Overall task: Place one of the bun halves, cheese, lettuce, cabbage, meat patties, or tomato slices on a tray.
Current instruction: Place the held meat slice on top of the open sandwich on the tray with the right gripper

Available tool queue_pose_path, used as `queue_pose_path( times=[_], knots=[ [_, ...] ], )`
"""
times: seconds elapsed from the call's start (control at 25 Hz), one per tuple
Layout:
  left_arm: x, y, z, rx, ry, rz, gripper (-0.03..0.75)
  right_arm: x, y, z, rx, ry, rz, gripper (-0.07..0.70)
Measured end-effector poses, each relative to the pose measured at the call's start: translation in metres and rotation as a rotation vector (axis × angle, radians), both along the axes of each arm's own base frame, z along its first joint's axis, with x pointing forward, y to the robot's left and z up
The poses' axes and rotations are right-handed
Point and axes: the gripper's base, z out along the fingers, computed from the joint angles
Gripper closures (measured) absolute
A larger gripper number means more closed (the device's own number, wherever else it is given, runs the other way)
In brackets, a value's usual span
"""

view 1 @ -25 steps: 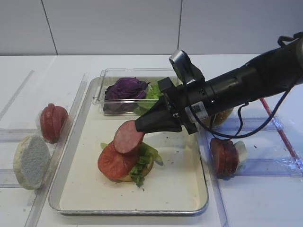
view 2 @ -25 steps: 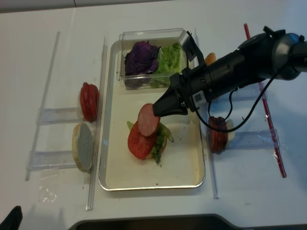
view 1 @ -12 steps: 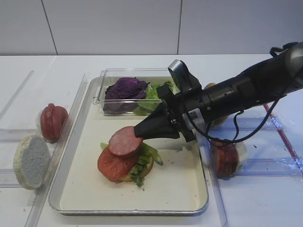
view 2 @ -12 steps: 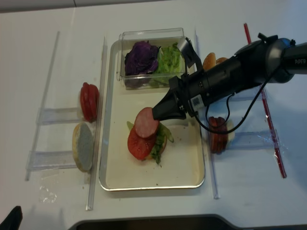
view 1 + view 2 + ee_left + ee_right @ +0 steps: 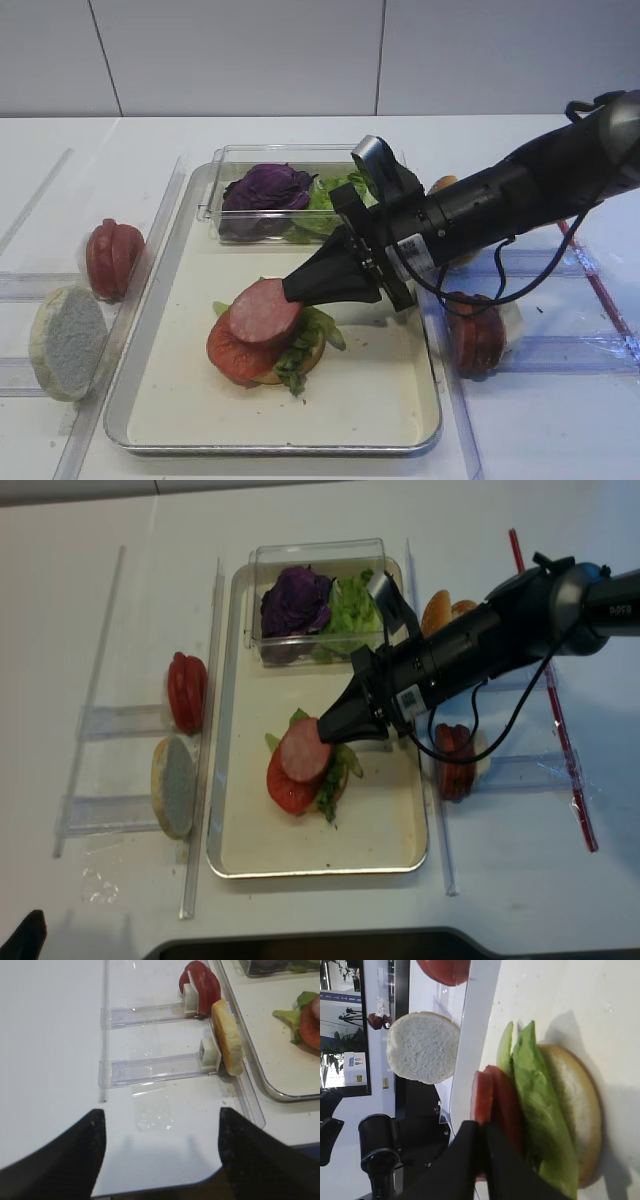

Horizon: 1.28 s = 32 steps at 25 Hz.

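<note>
The black right pincer (image 5: 297, 290) is pressed together on the rim of a round pinkish-brown meat patty (image 5: 263, 311), its tips hiding that edge. The patty lies nearly flat over a bright red glossy tomato slice (image 5: 233, 352), on crinkly light green lettuce (image 5: 300, 350) and a bun half whose crust barely shows beneath (image 5: 310, 352), all on the large shallow metal tray with a cream floor (image 5: 370, 400). In the right wrist view the stack is seen edge-on and patty and tomato are hard to tell apart. The left pincer (image 5: 160, 1152) shows only two dark, spread fingers at the picture's bottom edge, empty over the white counter (image 5: 50, 1060). A second ago the patty hung tilted above the tomato; it has since come down onto it.
</note>
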Motion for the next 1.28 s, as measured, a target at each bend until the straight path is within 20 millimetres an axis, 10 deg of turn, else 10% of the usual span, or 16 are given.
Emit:
queue_pose_path(
  times=[0.64, 1.0, 1.28],
  knots=[
    [0.0000, 0.0000, 0.0000, 0.000, 0.000, 0.000, 0.235, -0.0008, -0.0001, 0.0000, -0.001, 0.010, 0.006, 0.533],
    [0.0000, 0.0000, 0.0000, 0.000, 0.000, 0.000, 0.235, -0.0007, 0.0000, 0.0003, 0.004, -0.003, 0.010, 0.212],
    [0.0000, 0.0000, 0.0000, 0.000, 0.000, 0.000, 0.236, -0.0006, 0.0001, 0.0004, 0.005, -0.004, 0.008, 0.153]
  ],
)
